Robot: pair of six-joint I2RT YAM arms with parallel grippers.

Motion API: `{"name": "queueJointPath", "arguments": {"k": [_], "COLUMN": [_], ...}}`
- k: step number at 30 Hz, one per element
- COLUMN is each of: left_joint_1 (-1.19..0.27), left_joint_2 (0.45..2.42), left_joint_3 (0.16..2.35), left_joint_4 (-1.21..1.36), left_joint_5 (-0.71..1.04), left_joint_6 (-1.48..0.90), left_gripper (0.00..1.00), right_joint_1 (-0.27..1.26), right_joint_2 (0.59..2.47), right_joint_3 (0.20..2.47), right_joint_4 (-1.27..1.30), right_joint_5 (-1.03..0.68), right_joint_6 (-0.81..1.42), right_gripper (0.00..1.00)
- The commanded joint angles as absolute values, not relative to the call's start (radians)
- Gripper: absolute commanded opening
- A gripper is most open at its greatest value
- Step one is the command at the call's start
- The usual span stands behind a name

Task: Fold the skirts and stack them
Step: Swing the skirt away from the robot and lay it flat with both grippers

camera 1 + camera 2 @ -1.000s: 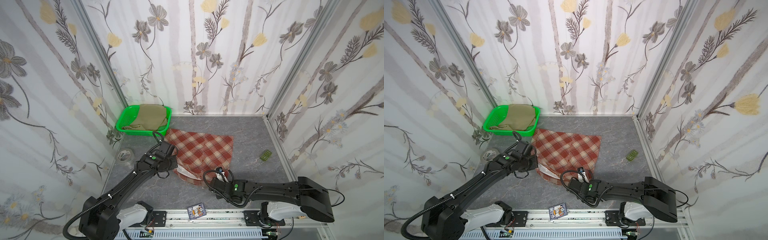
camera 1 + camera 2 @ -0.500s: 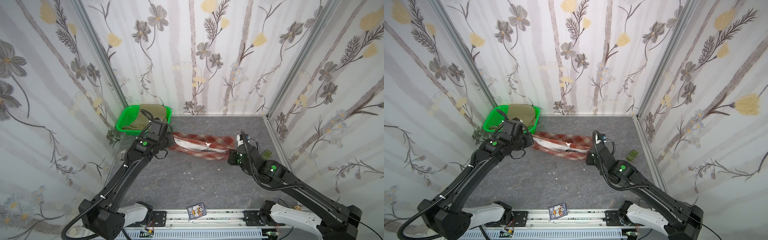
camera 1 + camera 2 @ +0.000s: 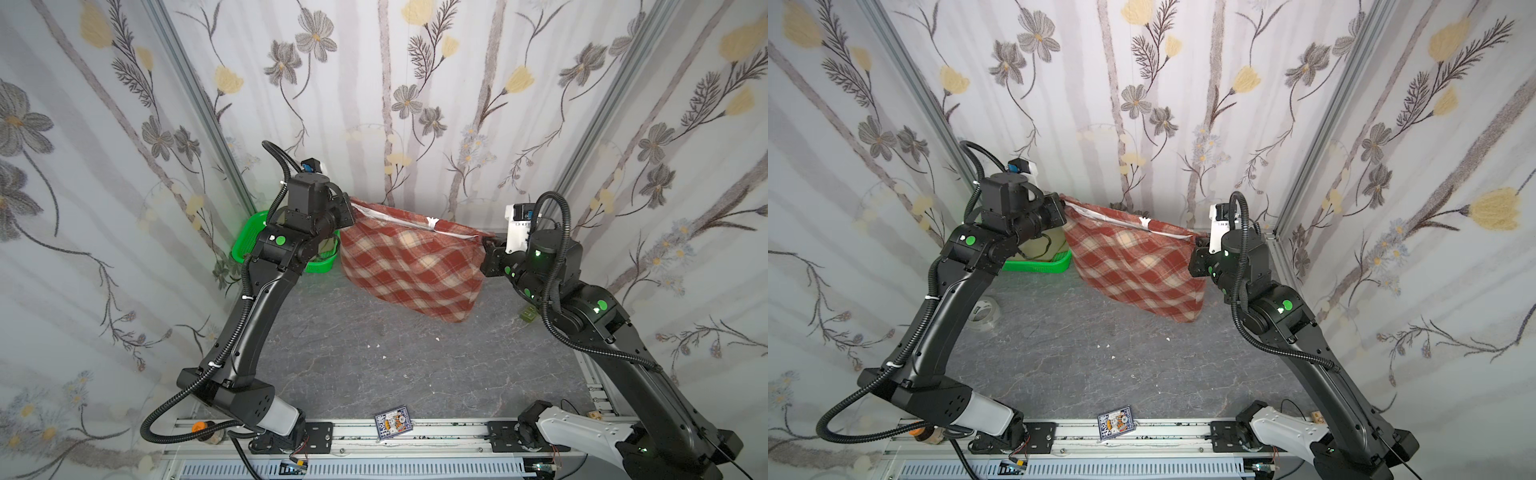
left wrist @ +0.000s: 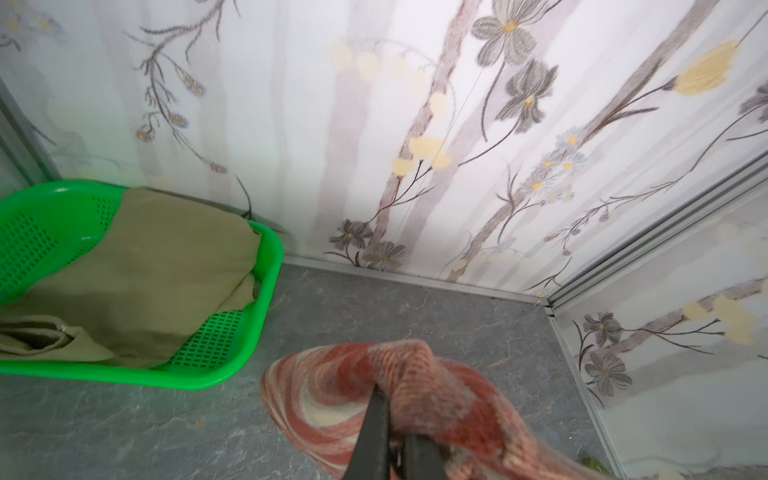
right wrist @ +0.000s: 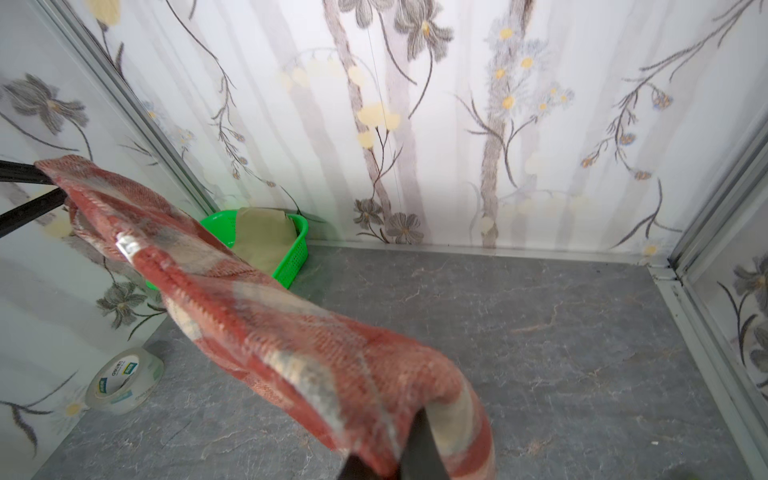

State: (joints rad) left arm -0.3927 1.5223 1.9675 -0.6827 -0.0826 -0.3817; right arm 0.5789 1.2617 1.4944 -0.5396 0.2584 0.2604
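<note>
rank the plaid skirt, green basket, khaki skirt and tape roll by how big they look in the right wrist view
1. plaid skirt, closest to the lens
2. green basket, partly hidden
3. khaki skirt and tape roll: alike, tape nearer, so no ranking

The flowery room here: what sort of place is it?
Probably a robot test booth: printed wall panels in metal frames box in a grey tabletop, and the left gripper and right gripper, on arms mounted to a front rail, hold up a plaid skirt.
</note>
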Motion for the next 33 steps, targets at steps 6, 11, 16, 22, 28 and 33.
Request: {"name": "queueJointPath", "arguments": {"k": [6,11,16,22,28,33], "left_joint_1": [-0.348,-0.318,-0.297,-0.296,-0.308,-0.362], "left_joint_2": [1.624,1.797,2.008,2.087,1.939,1.758], "left_joint_3": [2.133,2.313,2.544,2.632,2.302,1.806], "left_joint_4": [-0.652,-0.654,-0.654,-0.652,-0.646,-0.593], "left_joint_5": [-0.228,-0.171,-0.124,-0.139,-0.102,-0.161], "left_joint_6": [-0.328,-0.349,-0.393,-0.431,-0.496,-0.53], "left_gripper": [0.0,0.0,0.0,0.0,0.0,0.0], "right_joint_1": [0.436,0.297,0.198,0.175,0.203,0.314], "right_joint_2": [1.336,1.436,1.568,1.632,1.505,1.318], "right_joint_3": [1.583,1.606,1.702,1.803,1.57,1.137], "right_joint_4": [-0.515,-0.447,-0.416,-0.43,-0.409,-0.287], "right_joint_5": [0.258,0.125,0.017,0.007,-0.05,0.042], "right_joint_6": [0.164,0.153,0.142,0.107,0.115,0.187], "right_gripper": [0.0,0.0,0.0,0.0,0.0,0.0]}}
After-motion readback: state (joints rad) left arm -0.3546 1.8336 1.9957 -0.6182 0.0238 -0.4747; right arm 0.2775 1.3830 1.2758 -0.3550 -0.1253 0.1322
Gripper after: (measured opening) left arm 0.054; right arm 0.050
